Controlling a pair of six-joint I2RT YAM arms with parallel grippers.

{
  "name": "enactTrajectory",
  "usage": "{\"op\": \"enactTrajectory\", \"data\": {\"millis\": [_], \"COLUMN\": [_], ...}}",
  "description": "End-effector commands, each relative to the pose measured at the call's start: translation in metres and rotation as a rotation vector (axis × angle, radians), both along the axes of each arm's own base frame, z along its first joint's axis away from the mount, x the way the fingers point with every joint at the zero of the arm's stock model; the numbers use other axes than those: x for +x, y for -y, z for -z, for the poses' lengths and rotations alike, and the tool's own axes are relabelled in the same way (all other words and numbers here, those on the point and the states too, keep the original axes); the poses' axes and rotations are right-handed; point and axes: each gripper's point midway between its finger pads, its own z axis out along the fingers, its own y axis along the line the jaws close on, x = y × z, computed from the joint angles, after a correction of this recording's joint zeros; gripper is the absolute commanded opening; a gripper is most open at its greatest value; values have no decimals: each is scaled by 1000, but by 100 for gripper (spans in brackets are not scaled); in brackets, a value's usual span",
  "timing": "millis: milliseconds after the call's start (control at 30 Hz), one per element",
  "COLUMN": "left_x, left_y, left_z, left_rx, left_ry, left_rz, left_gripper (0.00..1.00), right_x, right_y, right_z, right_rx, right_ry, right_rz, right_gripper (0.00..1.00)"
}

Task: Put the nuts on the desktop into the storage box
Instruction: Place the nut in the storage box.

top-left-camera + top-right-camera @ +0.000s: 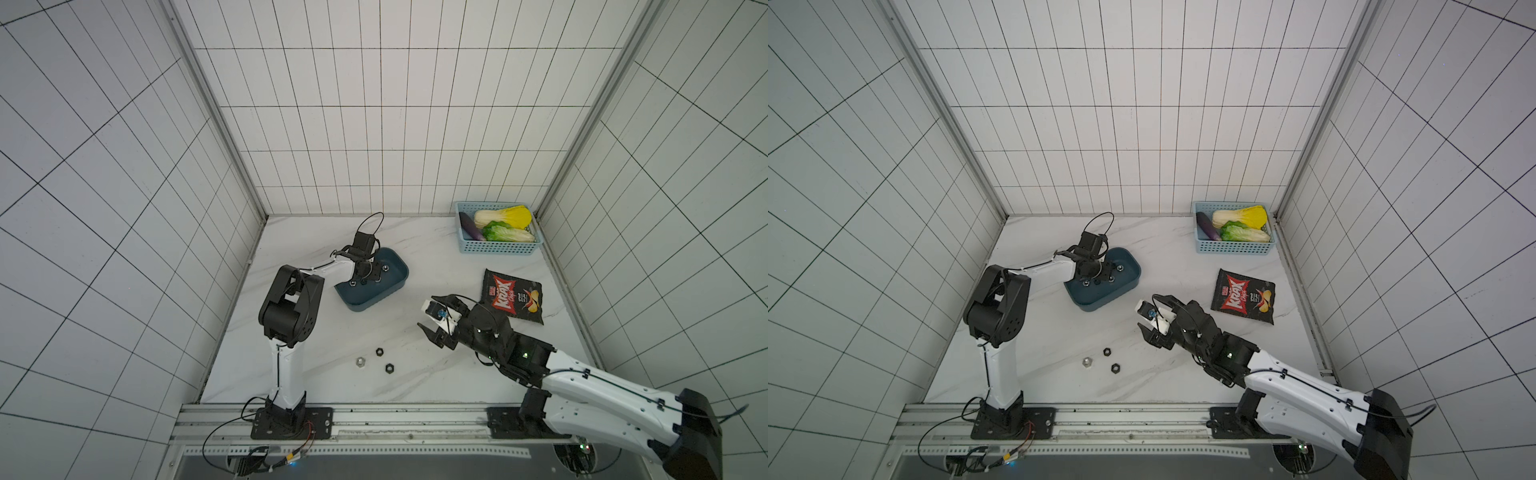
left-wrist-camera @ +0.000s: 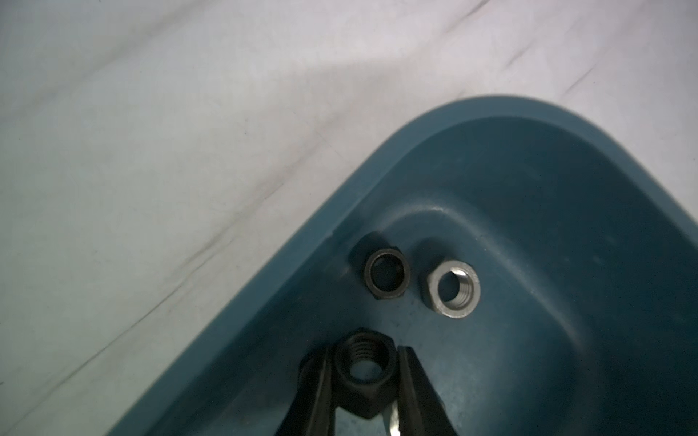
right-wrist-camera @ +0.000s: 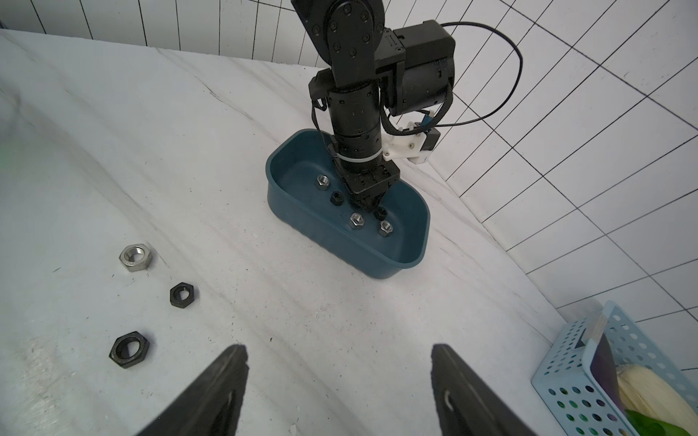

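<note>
While my left claw (image 2: 365,372) is lowered inside the storage box (image 2: 566,188), its jaws are clamped on one black nut (image 2: 357,396), gripped across opposite flats with the threaded hole facing the wrist camera. On the box floor near a rounded corner lie a second black nut (image 2: 387,275) and a silver nut (image 2: 453,288), just beside each other. The right wrist view shows further nuts on the box floor around this claw. My right claw (image 3: 338,350) hangs above the table (image 3: 264,302), jaws wide apart with nothing between them. Three nuts lie flat on the table near it: a loose silver nut (image 3: 135,257), a loose black nut (image 3: 182,295) and a third loose nut (image 3: 129,349), also black. The storage box stands on the table well apart from these three.
</note>
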Motion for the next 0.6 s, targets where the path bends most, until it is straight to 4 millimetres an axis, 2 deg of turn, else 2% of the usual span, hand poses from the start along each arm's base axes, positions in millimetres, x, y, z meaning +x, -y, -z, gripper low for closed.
{"op": "enactTrajectory", "data": {"millis": [0, 167, 267, 567], "left_x": [11, 16, 12, 10], "left_y": [2, 3, 6, 0], "left_z": [6, 17, 20, 3], "left_rx": [-6, 8, -5, 11], "left_ry": [13, -5, -24, 15], "left_rz": [-27, -34, -28, -39], "left_gripper": [14, 15, 15, 15], "right_x": [4, 3, 3, 3], "right_y": [0, 2, 4, 6], "right_z": [-25, -26, -27, -28], "right_rx": [40, 39, 38, 42], "right_ry": [22, 24, 26, 29], "right_rz": [21, 26, 30, 33], "right_gripper": [79, 79, 79, 79]}}
